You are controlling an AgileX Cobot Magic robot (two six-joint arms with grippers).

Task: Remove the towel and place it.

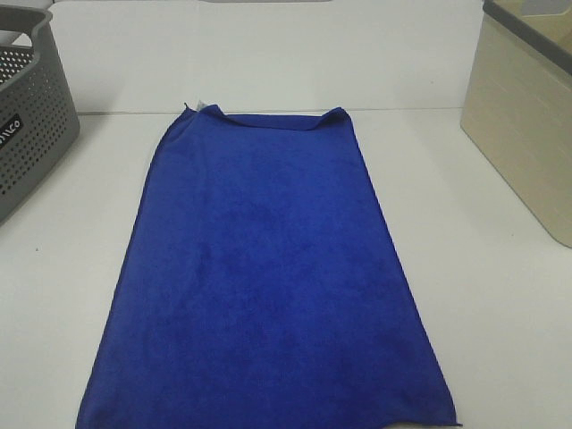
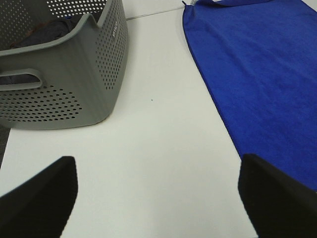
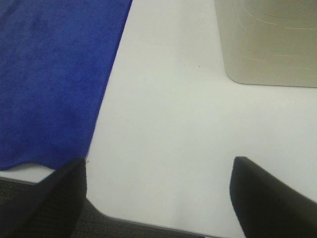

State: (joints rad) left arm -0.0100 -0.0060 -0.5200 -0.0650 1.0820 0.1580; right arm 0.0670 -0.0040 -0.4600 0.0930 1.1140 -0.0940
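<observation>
While neither arm shows in the high view, each wrist camera catches its own fingertips: the left gripper (image 2: 157, 196) stands with jaws spread wide over bare white table (image 1: 500, 313), nothing between them, and the right gripper (image 3: 158, 198) is likewise wide apart and holds nothing, hanging above the table's near edge. Nearest the high camera, at six o'clock, the towel (image 1: 268, 277) begins, its near hem running off the frame; it lies flat and spread down the middle of the table, reaching away to twelve o'clock, where its far edge is slightly rumpled and a small pale tag shows at the far left corner. Farther off, a grey perforated basket (image 1: 31, 116) stands at ten o'clock and a beige bin (image 1: 523, 125) at two o'clock, both well apart from the towel.
</observation>
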